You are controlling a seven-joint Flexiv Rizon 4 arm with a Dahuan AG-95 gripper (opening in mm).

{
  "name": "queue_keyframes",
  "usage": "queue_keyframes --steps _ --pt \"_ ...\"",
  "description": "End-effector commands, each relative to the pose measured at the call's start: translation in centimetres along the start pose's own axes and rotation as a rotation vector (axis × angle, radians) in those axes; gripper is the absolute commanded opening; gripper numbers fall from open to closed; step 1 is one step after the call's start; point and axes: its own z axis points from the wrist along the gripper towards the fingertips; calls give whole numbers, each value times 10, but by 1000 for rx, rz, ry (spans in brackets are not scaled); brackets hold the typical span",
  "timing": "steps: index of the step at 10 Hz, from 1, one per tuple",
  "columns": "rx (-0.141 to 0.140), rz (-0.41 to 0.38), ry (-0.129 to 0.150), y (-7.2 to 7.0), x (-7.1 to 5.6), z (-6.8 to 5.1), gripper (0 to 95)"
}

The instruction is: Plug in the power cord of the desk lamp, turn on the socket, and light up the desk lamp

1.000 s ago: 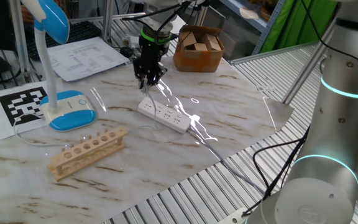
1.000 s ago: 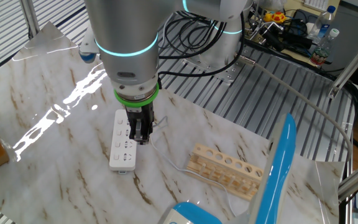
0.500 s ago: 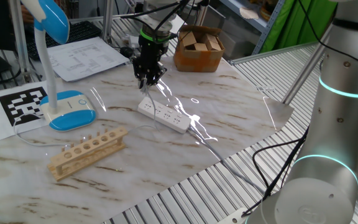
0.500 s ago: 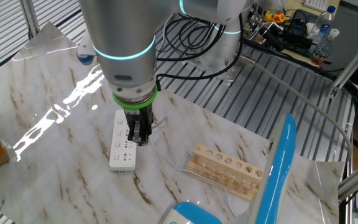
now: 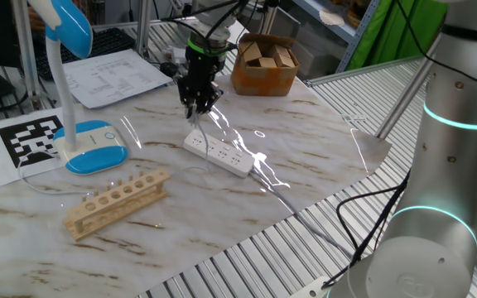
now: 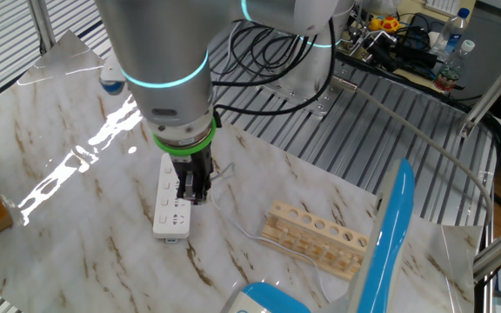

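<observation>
Both fixed views: gripper (image 6: pixel 195 193) points straight down over socket (image 6: pixel 171 203); grip state unclear.

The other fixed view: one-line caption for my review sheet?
Gripper pointing down over the socket, with the power cord trailing past a wooden rack.

The worktop (image 5: pixel 321 149) looks like glossy marble with bright glare. The socket (image 5: pixel 217 153) is smooth white plastic. The rack (image 5: pixel 116 202) is pale bare wood. The arm (image 6: pixel 159 52) has matt grey metal.
</observation>
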Motion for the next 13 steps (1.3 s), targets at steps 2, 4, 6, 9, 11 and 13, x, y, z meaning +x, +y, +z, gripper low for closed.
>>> queue_keyframes --steps 2,4,6,9,11,13 --pt "-21 -12 -55 -3 -31 10 0" --pt "-26 7 -49 -2 -33 12 0" --pt "-51 19 -32 -1 -35 18 0" --pt "-70 31 -29 2 -34 29 0" --pt "-74 33 -30 4 -34 32 0" --pt "-79 29 -37 5 -34 37 0"
